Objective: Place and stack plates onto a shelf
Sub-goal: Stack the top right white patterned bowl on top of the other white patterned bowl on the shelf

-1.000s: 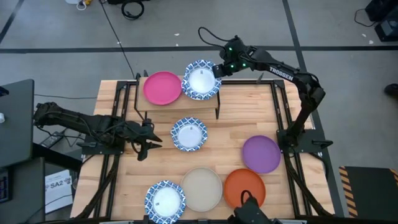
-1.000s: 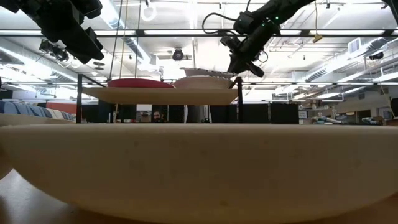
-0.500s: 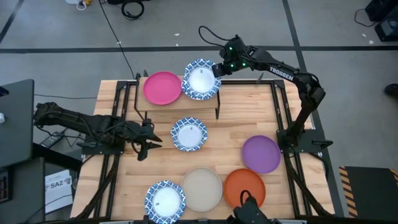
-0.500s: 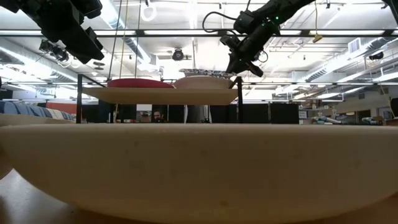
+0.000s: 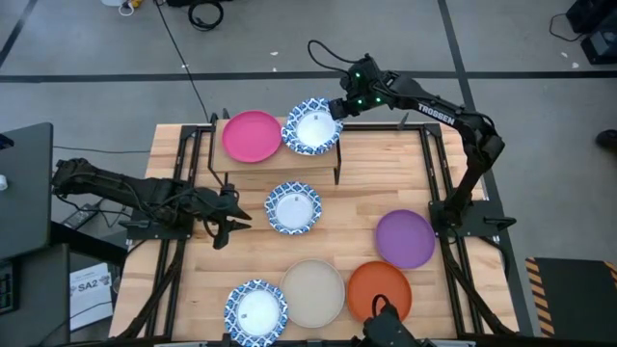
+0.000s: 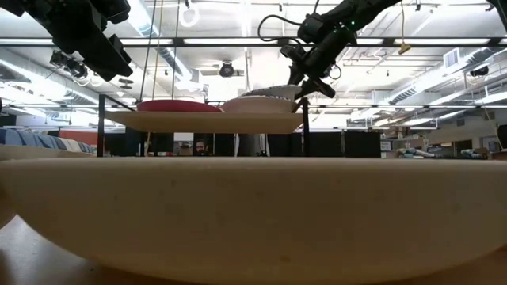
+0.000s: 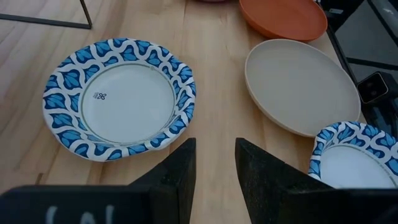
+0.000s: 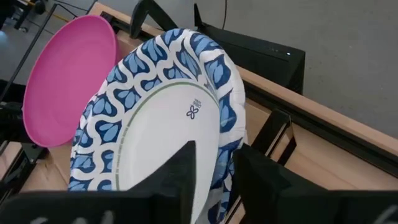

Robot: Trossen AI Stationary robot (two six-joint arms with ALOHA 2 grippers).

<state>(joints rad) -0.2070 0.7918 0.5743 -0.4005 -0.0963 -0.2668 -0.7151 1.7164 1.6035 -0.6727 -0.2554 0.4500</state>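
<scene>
The shelf (image 5: 275, 154) stands at the table's far side and carries a pink plate (image 5: 252, 136) on its left half. On its right half a blue-rimmed plate (image 5: 311, 126) is tilted over another pale plate (image 6: 255, 104) that lies flat on the shelf top. My right gripper (image 5: 336, 107) is opening around the tilted plate's right rim. My left gripper (image 5: 231, 207) is open and hovers over the table's left side, left of a second blue-rimmed plate (image 5: 294, 207) that lies flat on the table. My right gripper has the blue-rimmed plate's right rim (image 8: 227, 144) between its two fingers, one on the upper face and one beyond the edge. It reaches in from the table's right, slanting downward. That rim (image 6: 291, 89) is raised, and the plate's left part rests on the plate below.
On the table's near half lie a purple plate (image 5: 405, 238), an orange plate (image 5: 379, 291), a beige plate (image 5: 312, 292) and a third blue-rimmed plate (image 5: 256, 310). Black frame rails (image 5: 436, 173) run along the table's left and right sides. Bare wood lies right of the shelf.
My right gripper has kept the blue-rimmed plate over the plate lying on the shelf. The plate was level above it, and now stands tilted with its left part down and its right rim up. The gripper has begun to open around the rim.
</scene>
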